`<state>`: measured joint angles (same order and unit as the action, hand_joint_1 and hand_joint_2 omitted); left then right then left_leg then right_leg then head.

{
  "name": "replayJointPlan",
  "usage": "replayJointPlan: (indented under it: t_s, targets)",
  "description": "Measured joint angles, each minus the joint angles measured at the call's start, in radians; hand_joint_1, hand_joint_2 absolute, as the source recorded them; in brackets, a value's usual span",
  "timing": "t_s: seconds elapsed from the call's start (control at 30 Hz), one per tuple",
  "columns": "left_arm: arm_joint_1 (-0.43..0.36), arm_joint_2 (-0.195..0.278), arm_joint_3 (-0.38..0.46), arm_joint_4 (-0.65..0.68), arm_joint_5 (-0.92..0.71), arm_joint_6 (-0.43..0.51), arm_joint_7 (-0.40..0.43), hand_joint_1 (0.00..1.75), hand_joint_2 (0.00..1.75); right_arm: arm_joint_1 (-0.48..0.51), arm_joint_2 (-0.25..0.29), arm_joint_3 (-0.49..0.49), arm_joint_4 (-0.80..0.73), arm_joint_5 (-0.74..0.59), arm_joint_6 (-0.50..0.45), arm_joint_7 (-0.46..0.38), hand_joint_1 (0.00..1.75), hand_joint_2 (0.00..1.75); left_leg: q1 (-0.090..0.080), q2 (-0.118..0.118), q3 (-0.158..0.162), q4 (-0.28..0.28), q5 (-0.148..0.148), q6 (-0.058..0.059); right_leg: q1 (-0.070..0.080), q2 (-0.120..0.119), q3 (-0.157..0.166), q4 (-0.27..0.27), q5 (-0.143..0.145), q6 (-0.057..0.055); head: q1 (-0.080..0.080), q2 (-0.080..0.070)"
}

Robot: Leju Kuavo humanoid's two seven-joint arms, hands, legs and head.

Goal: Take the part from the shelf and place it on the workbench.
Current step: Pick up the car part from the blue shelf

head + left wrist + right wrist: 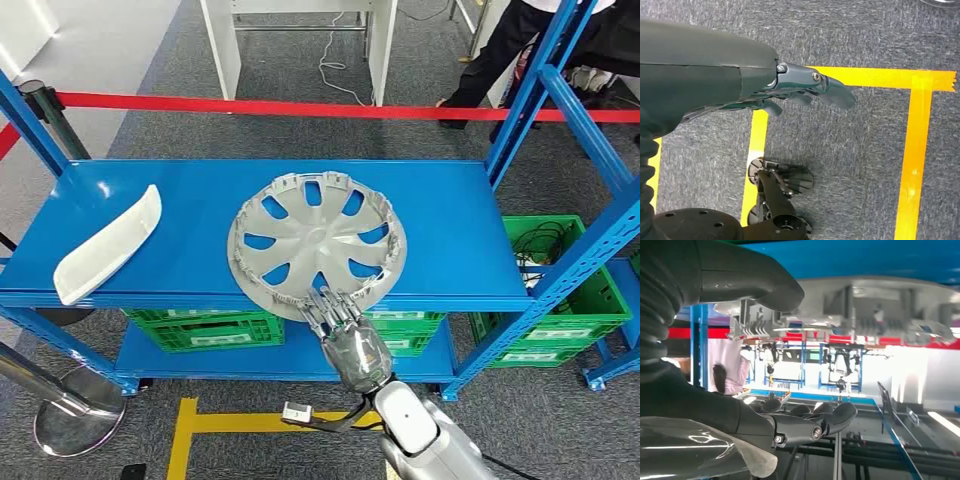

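Observation:
A silver hubcap (317, 240) lies flat on the blue shelf (453, 230), its near rim jutting over the front edge. My right hand (343, 330) reaches up to that near rim, fingertips lying over it. In the right wrist view the thumb (753, 280) sits against the hubcap's rim (874, 310) while the fingers (810, 420) stay spread well apart from it, so nothing is gripped. A white curved part (109, 245) rests at the shelf's left end. My left hand (806, 90) hangs over the floor with fingers stretched out, holding nothing.
Green crates (204, 330) (573, 290) stand on the lower level and to the right. Blue uprights (573, 250) frame the shelf. A red barrier tape (302, 107) runs behind, a person (521, 40) stands at back right, and a stanchion base (75, 410) sits near left.

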<state>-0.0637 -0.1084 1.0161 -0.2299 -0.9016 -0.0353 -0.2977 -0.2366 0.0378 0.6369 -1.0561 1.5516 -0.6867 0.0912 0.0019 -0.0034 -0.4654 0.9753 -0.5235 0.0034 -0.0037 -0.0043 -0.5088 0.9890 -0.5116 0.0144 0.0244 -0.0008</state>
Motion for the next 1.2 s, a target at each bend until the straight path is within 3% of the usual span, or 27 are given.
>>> replayJointPlan:
  t_s: [0.73, 1.2]
  targets:
    - [-0.016, 0.000, -0.025, 0.000, -0.031, -0.004, 0.006, 0.00, 1.75, -0.174, 0.025, -0.046, 0.260, -0.038, 0.045, 0.009, 0.00, 1.75, 0.000, 0.000, 0.000, 0.000, 0.000, 0.000, 0.000, 0.000, 0.000, 0.000, 0.000, 0.000, 0.000, 0.000]
    - [-0.017, 0.000, -0.026, 0.000, -0.032, -0.012, 0.007, 0.00, 1.75, -0.202, 0.040, -0.044, 0.325, -0.061, 0.058, -0.020, 0.00, 1.75, 0.000, 0.000, 0.001, 0.000, 0.000, 0.000, 0.000, 0.000, 0.001, 0.000, 0.000, 0.000, 0.000, 0.000]
